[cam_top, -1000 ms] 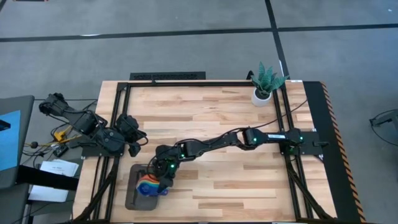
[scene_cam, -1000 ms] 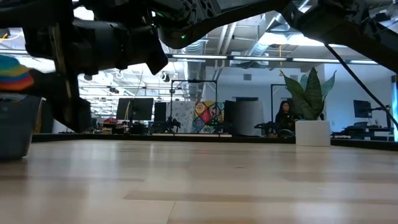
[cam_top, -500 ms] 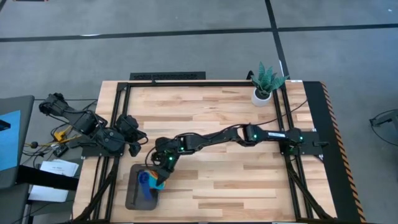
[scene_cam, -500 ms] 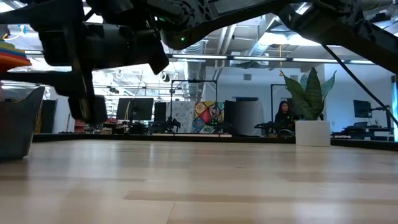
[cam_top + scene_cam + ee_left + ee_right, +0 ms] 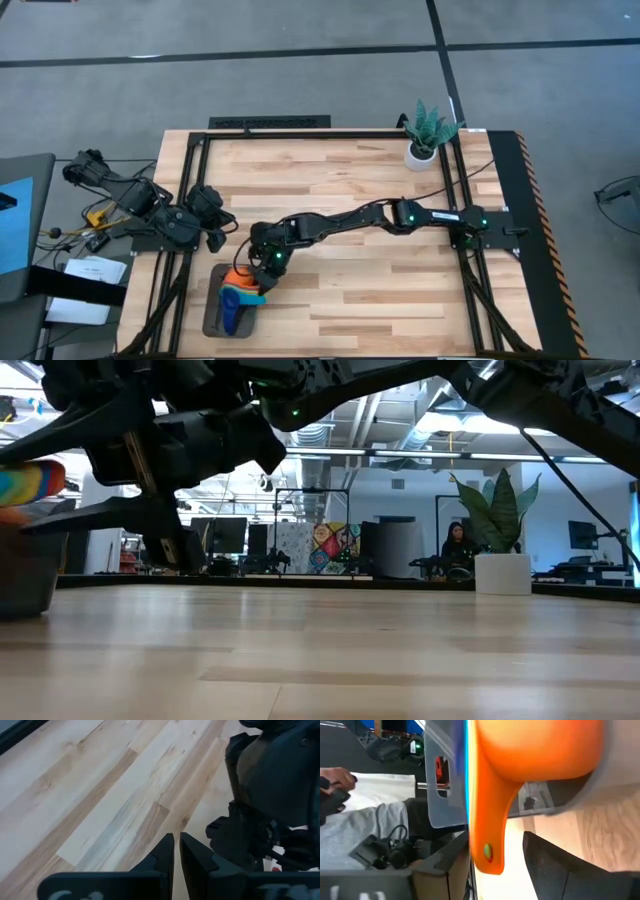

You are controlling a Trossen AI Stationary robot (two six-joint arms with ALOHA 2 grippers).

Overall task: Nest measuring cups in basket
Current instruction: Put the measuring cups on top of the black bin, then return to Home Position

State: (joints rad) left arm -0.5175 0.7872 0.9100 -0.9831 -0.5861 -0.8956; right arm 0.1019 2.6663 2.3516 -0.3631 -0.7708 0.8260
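The nested measuring cups [image 5: 240,288], orange outermost, lie tilted on their side over the far end of the dark grey basket [image 5: 226,322]. They show at the left edge of the low view [image 5: 24,486], above the basket's rim [image 5: 24,572]. A blue cup [image 5: 232,316] sits lower in the basket. My right gripper [image 5: 495,865] is open just beyond the basket's far end, one finger on either side of the orange cup's handle [image 5: 490,832]. My left gripper [image 5: 176,851] is shut and empty at the table's left edge. My right gripper has one finger [image 5: 451,862] close beside the edge of the stacked handles [image 5: 468,820]. The other finger [image 5: 555,870] stands apart from the orange handle. I cannot tell whether the near finger touches the stack. The fingers come level from the table's far right.
A white plant pot [image 5: 421,152] stands at the table's far right and also shows in the low view [image 5: 502,572]. My left arm [image 5: 190,222] rests at the left edge. A person sits beyond the table's left side [image 5: 380,817]. Bare wood lies between basket and pot.
My right gripper has drawn back from over the basket toward the table's far edge. The cup stack was already tilted over the basket and still lies tipped on its side over the basket's far end.
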